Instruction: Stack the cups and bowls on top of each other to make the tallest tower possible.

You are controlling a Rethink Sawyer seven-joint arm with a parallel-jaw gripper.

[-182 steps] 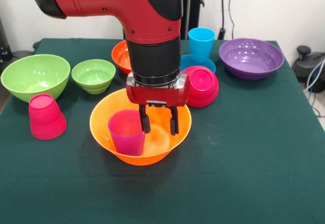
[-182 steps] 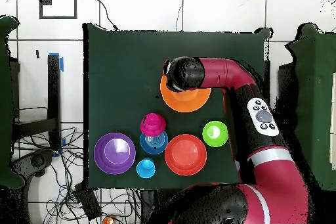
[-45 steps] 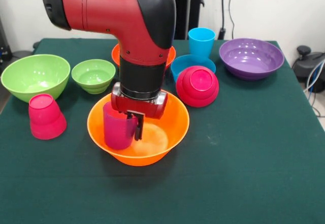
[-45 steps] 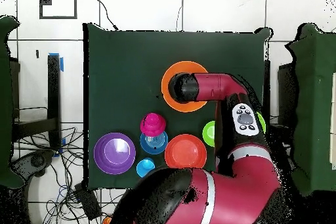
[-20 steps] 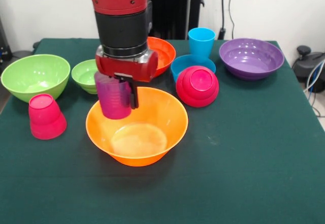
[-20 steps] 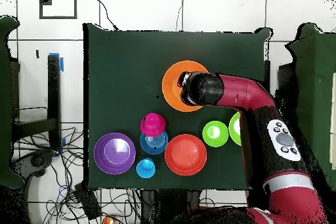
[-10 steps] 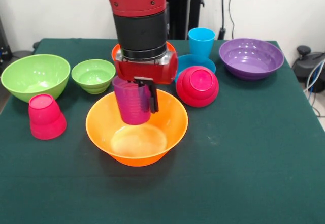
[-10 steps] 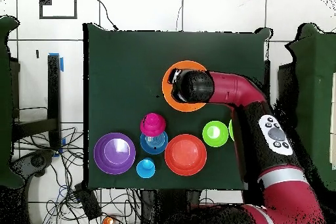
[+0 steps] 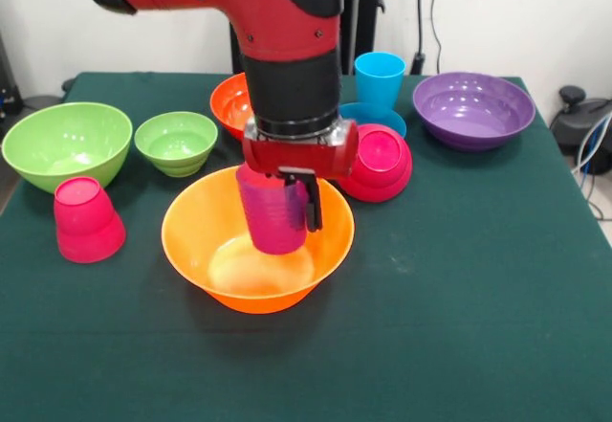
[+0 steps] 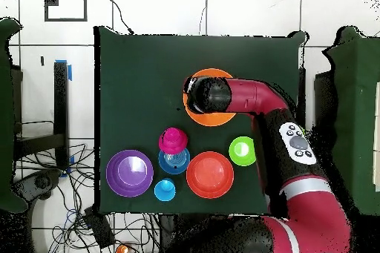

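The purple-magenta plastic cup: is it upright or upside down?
Upright: the purple-magenta plastic cup narrows downward, its wide mouth up at the gripper, above the large orange bowl.

Sawyer arm (image 9: 287, 20): red shell with black joint sections.

The casing was glossy red, with small dark screw heads near the elbow bend. A black cylindrical wrist section ended in a silver ring above a red, boxy claw (image 9: 287, 213) mount carrying black fingers (image 9: 313, 207). From overhead, a light grey oval control pad (image 10: 297, 143) with dark buttons sat on the forearm, next to a pale band.
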